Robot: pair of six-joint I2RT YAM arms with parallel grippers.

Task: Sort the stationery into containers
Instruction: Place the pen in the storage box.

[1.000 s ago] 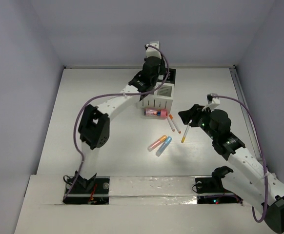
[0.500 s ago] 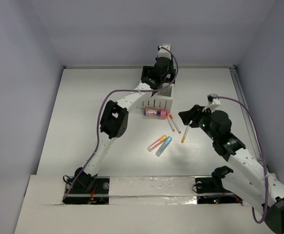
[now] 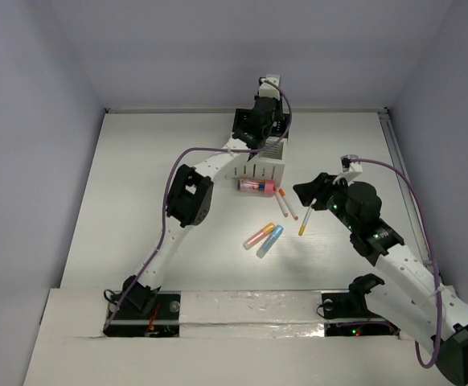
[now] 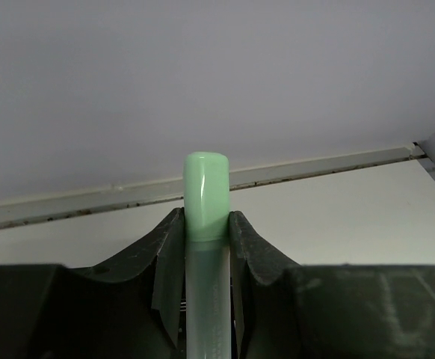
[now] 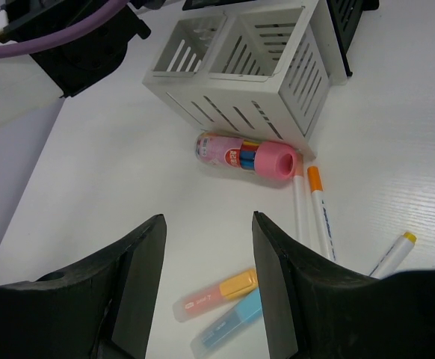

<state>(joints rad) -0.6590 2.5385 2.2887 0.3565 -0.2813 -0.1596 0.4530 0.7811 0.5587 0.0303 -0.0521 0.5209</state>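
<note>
Mid-table, side by side: orange marker (image 3: 259,236) and blue marker (image 3: 270,240). Toward the right edge, right gripper (image 5: 208,228) spread wide, holding nothing. Farther on, pink cylinder (image 3: 257,186) lying just beside white slotted box (image 3: 260,167). Close to the far edge, left gripper (image 4: 205,232) clamped on green marker (image 4: 205,191), cap jutting past the fingertips.

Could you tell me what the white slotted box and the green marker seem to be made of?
The white slotted box looks like matte moulded plastic: thin, even walls with crisp slots. The green marker is probably glossy plastic, judging by the soft highlight on its cap and its paler, slightly translucent barrel.
</note>
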